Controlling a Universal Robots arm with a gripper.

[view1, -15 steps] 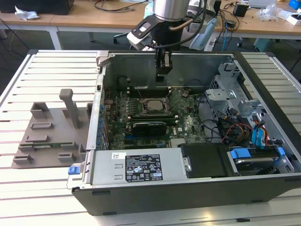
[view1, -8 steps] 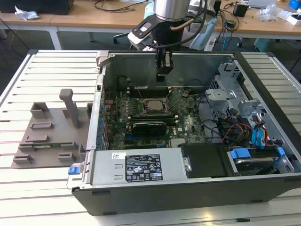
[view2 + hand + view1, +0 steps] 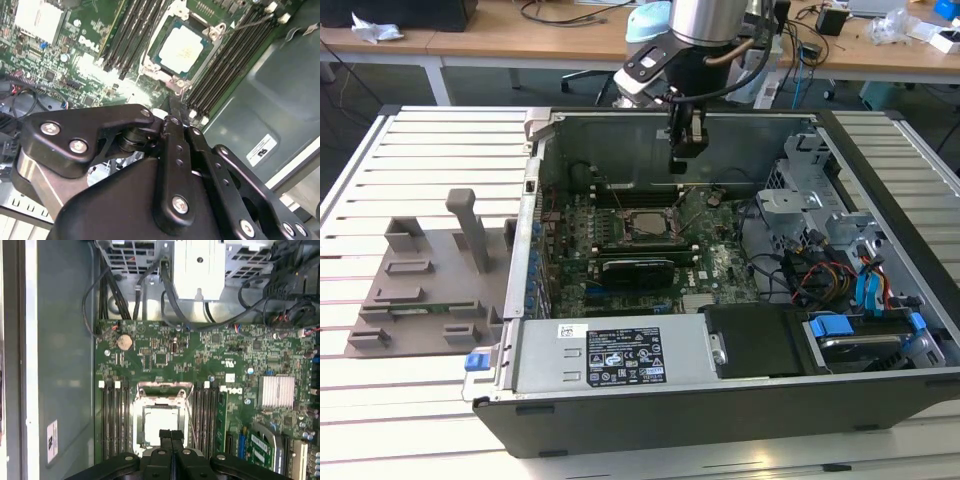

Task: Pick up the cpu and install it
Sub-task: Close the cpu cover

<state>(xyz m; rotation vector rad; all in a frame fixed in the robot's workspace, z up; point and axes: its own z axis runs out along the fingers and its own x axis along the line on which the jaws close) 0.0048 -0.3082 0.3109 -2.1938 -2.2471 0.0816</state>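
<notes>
- Gripper: poised over the open computer case. Its fingers are pressed together tip to tip with nothing between them.
- The cpu: lies flat inside the socket frame on the motherboard, just beyond the fingertips in both wrist views. It is not touched.
- Handling, judged: light, thin and rigid. The smooth metal top would likely be slippery under pads, and the underside and socket contacts are probably delicate. Hold it by two opposite green edges, kept level, with no pressure on the top.
- Memory slots: flank the socket closely on both sides, leaving little room for the fingers.
- Grey fixture plate: outside the case, on the exterior view's left, well apart.
</notes>
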